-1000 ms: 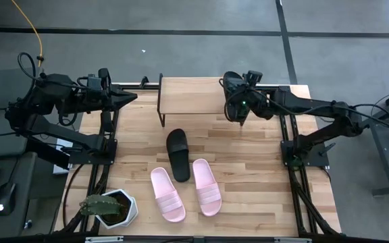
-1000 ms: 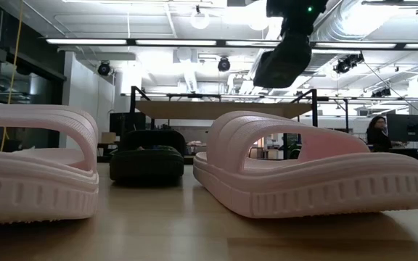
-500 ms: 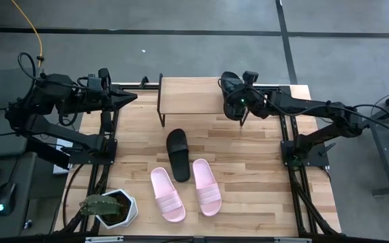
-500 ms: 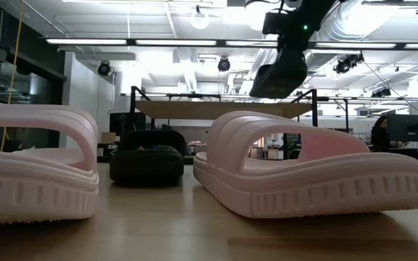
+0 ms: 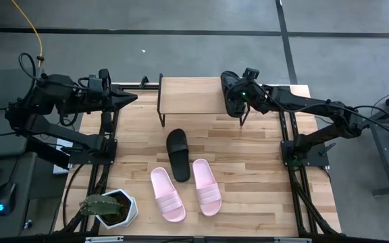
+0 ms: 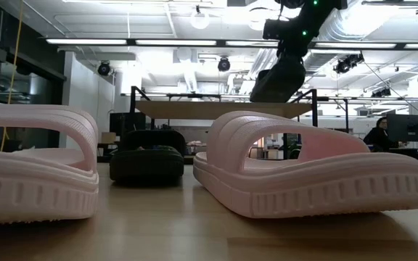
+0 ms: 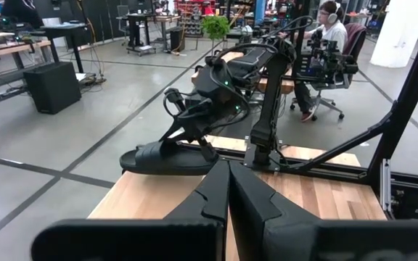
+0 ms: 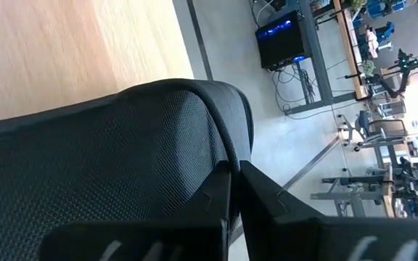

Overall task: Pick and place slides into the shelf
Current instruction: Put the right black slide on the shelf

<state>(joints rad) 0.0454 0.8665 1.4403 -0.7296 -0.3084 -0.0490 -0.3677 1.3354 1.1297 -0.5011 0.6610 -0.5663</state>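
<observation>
A black slide (image 5: 229, 92) is held clamped in the right hand (image 5: 238, 101) above the shelf (image 5: 191, 96) end. Light, flexible foam is judged; the strap is best gripped. Its clearance above the board is shown only in the left wrist view, where the left hand (image 7: 228, 190) is seen closed

The black slide (image 8: 107, 152) fills most of the view, its mesh-textured surface gripped at the edge by the right gripper (image 8: 234, 190) (fingers pinched together). Wooden board (image 8: 71, 51) lies toward 11 o'clock, a lit monitor (image 8: 281, 38) toward 1 o'clock.
</observation>
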